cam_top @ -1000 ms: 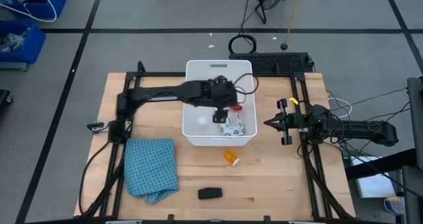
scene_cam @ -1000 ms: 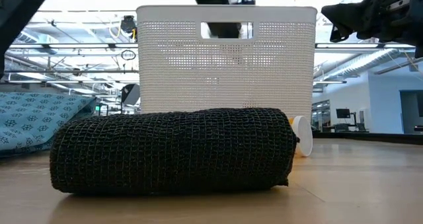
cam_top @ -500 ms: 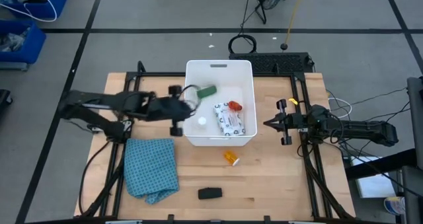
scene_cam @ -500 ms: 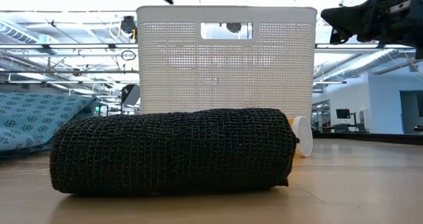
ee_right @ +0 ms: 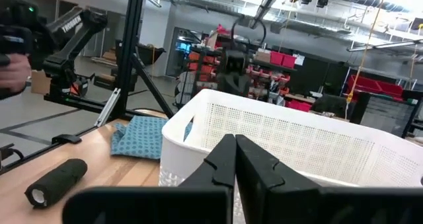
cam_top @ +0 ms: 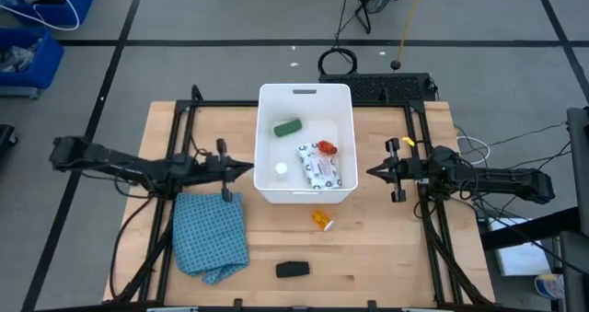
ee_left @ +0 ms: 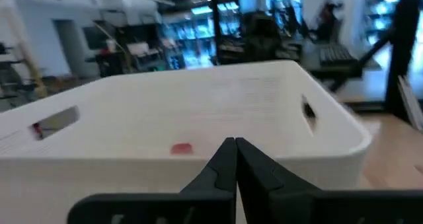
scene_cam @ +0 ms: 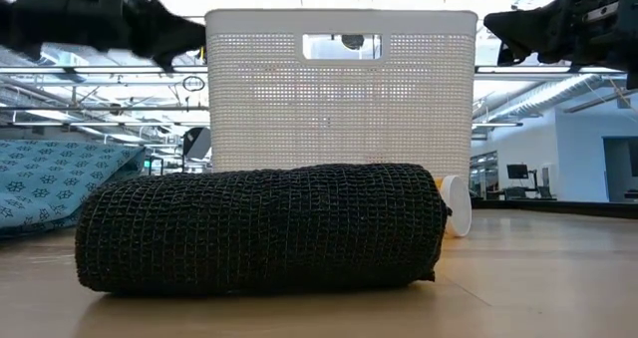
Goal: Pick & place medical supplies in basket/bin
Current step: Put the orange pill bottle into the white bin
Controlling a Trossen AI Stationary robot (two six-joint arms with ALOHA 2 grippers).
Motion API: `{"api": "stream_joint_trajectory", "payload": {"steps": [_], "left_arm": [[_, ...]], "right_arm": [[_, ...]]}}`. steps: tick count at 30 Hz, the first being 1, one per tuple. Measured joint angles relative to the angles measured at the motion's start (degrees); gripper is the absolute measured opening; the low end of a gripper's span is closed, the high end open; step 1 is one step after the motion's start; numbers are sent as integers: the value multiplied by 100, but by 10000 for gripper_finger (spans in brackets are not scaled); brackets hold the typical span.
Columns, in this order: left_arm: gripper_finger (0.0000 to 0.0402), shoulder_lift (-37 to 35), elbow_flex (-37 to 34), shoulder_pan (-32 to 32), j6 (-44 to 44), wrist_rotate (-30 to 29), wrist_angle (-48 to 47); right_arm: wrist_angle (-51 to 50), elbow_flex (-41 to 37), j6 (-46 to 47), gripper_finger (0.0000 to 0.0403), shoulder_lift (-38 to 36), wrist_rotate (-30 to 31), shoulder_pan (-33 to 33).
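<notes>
The tub [cam_top: 260,156] is white, its walls finely perforated. Inside lie a green piece [cam_top: 288,127], a white packet [cam_top: 319,167] with dark print and a small red-orange bottle [cam_top: 326,148]. On the pale wooden table [cam_top: 386,248] sit an orange bottle [cam_top: 320,220], a black meshed roll [cam_top: 292,269] and a blue cloth [cam_top: 212,234] with a checked pattern.

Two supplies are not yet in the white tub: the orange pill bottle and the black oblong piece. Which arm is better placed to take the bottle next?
The right, probably. The orange pill bottle lies nearer the right gripper than the left gripper. Both are shut and hold nothing, each beside the white tub.
</notes>
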Motion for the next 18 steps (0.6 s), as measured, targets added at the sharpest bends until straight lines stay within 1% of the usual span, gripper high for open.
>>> {"api": "stream_joint_trajectory", "payload": {"steps": [2, 4, 8, 12, 18], "left_arm": [[3, -77, -377, 43, -55, -98, 267], [3, -119, -548, 78, -114, -156, 283], [3, -127, -607, 112, -201, -291, 256], [4, -137, -606, 107, -191, -94, 307], [3, -131, -610, 108, 25, -77, 296]], "right_arm": [[-2, 0, -32, 0, -2, 2, 0], [-8, 0, -69, 0, 0, 3, 0], [-28, 0, -76, 0, -2, 12, 1], [-38, 0, -117, 0, 0, 12, 0], [-39, 0, -90, 0, -1, 11, 2]]}}
